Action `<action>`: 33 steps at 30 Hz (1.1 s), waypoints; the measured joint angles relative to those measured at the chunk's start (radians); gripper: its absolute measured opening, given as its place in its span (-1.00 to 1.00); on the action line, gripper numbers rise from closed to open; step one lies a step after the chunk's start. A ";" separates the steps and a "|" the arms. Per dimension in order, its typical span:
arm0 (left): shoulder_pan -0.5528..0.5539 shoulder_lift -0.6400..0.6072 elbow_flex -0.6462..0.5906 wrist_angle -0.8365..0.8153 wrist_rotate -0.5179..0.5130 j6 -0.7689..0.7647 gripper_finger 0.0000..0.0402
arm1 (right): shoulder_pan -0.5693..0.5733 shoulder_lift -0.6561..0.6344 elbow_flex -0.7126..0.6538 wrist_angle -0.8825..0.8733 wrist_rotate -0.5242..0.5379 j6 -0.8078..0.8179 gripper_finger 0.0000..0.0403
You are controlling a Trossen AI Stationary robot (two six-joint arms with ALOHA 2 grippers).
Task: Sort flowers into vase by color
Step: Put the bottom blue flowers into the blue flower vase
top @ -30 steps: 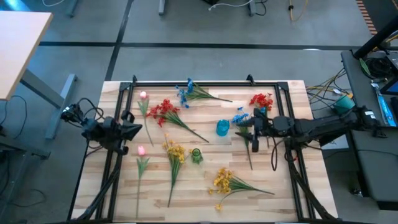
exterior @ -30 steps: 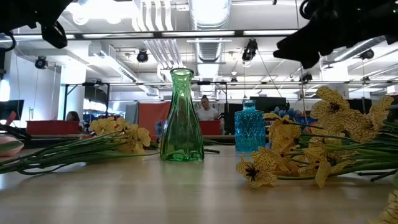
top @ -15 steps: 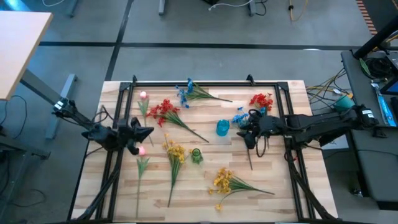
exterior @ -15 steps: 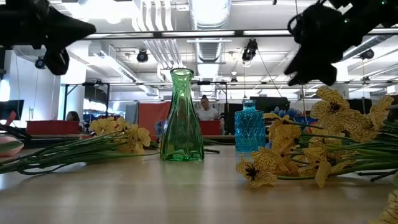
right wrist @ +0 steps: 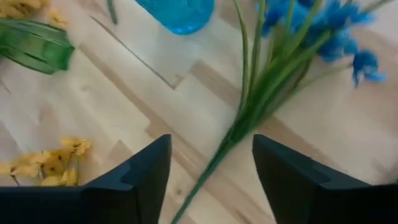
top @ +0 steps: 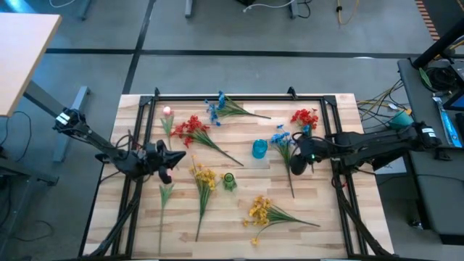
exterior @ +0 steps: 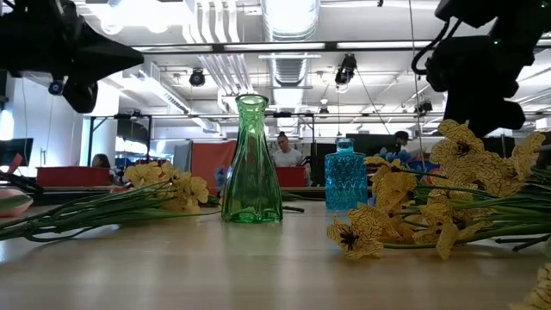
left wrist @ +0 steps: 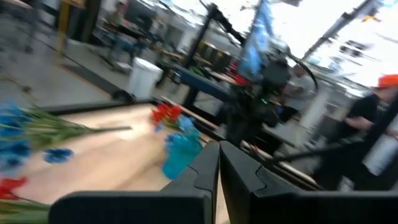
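Note:
My right gripper (top: 298, 162) (right wrist: 211, 155) is open and points down over the blue sprig (top: 283, 139). Its fingers stand on either side of the sprig's green stem (right wrist: 231, 140) without touching it. The sprig lies flat on the table beside the blue vase (top: 259, 149) (right wrist: 177, 14). The green vase (top: 229, 181) (exterior: 251, 164) stands upright nearer the table's middle. My left gripper (top: 174, 157) (left wrist: 218, 163) is shut and hovers above the table, next to a pink bud's stem (top: 164, 194). That bud itself is hidden under the gripper.
Other sprigs lie flat on the wood: red (top: 191, 129) and blue (top: 217, 107) toward the far edge, red (top: 304, 116) at far right, yellow (top: 204, 178) beside the green vase, yellow (top: 261, 210) near the front, and a pink bud (top: 167, 112). A black frame (top: 239, 96) borders the table.
My left gripper has moved toward the table's right, coming over the near pink bud. My right gripper has tipped down over the blue sprig's stem and come lower. No flower or vase has moved.

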 joint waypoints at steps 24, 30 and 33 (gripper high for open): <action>0.001 0.095 0.000 0.037 -0.096 -0.078 -1.00 | 0.000 0.390 -0.005 0.161 0.056 0.085 0.19; 0.001 0.117 0.000 0.043 -0.095 -0.089 -1.00 | 0.000 0.475 -0.003 0.169 0.086 0.101 0.07; 0.001 0.121 0.000 0.045 -0.096 -0.089 -1.00 | 0.000 0.495 -0.002 0.168 0.091 0.108 -0.04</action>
